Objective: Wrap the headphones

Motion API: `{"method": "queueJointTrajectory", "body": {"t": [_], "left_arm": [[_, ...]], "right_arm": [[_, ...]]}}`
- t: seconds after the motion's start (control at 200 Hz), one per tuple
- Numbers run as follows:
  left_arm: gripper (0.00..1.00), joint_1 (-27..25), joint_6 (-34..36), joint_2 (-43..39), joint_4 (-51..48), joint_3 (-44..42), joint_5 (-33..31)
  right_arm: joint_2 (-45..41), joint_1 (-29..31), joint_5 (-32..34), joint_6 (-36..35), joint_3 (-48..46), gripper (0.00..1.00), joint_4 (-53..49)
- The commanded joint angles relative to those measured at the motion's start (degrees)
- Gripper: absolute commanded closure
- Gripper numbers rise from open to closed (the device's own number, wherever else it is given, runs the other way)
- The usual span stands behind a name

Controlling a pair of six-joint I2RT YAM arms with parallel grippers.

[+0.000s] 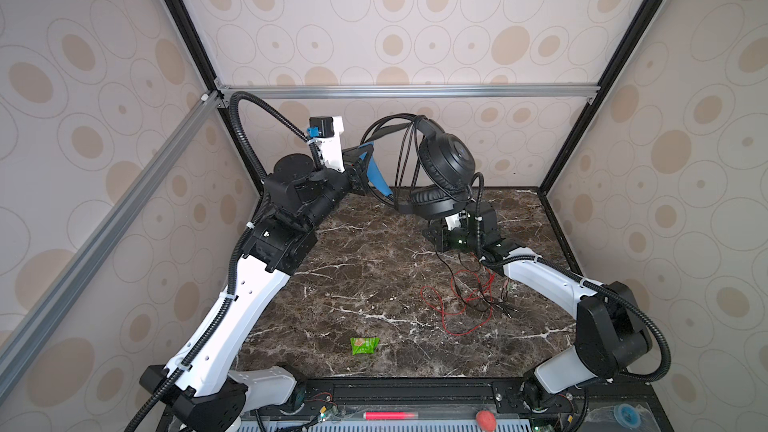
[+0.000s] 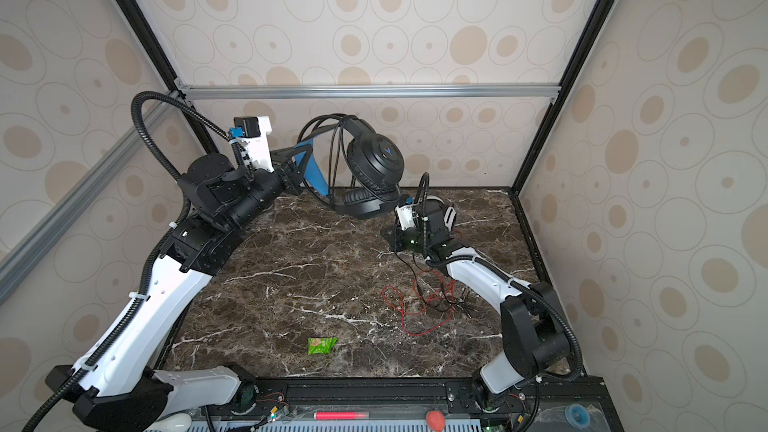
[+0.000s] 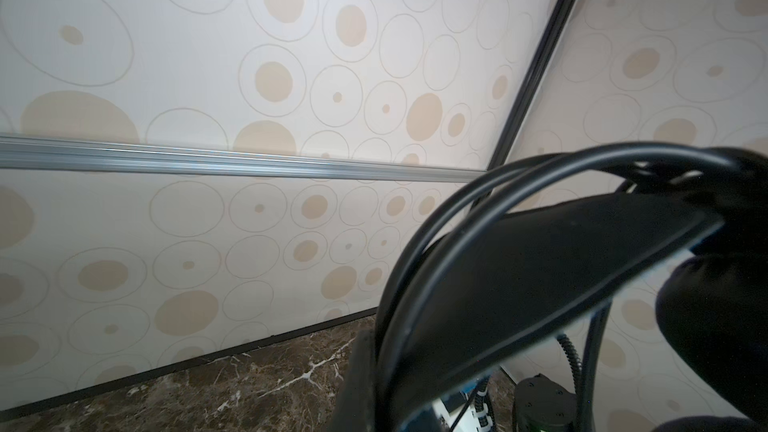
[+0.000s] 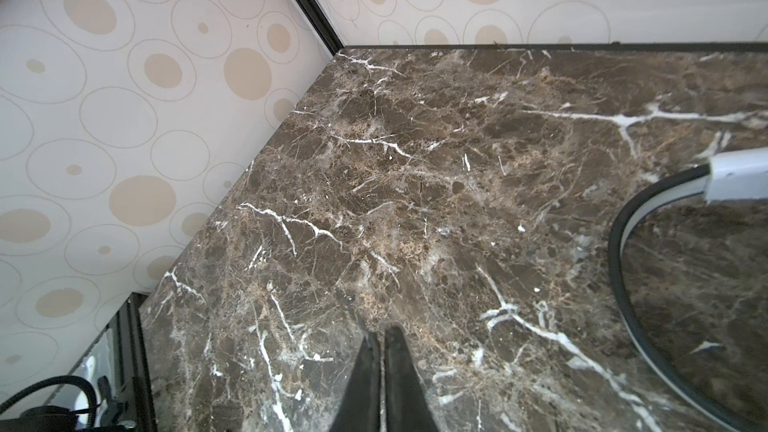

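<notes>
**Black headset aloft, white one mostly hidden**

The white headset (image 2: pixel 452 218) is nearly all hidden behind the right arm (image 2: pixel 478 272) at the table's (image 1: pixel 365 284) back. A red cable (image 1: pixel 453 309) sprawls on the table. High above the table, the left gripper (image 1: pixel 367 158) clamps the black headset's (image 1: pixel 446 160) blue band (image 1: pixel 376 170). The right gripper (image 4: pixel 381 347), low over the table, is pinched shut on the black headset's cable.
</notes>
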Motion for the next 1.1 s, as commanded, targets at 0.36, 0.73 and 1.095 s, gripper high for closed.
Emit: {"method": "queueJointTrajectory", "body": {"t": [0.36, 0.73, 1.095], "left_arm": [[1.0, 2.3, -15.6, 2.6, 1.9, 6.0, -25.0], [1.0, 4.3, -20.6, 11.9, -2.0, 11.0, -29.4], [1.0, 4.8, -23.2, 14.4, -0.1, 4.2, -30.6]], "right_arm": [[-4.6, 8.0, 14.1, -7.8, -0.9, 1.0, -15.3], [-8.9, 20.8, 27.7, -15.5, 0.4, 1.0, -26.1], [-6.5, 28.5, 33.5, -23.3, 7.8, 1.0, -32.6]]}}
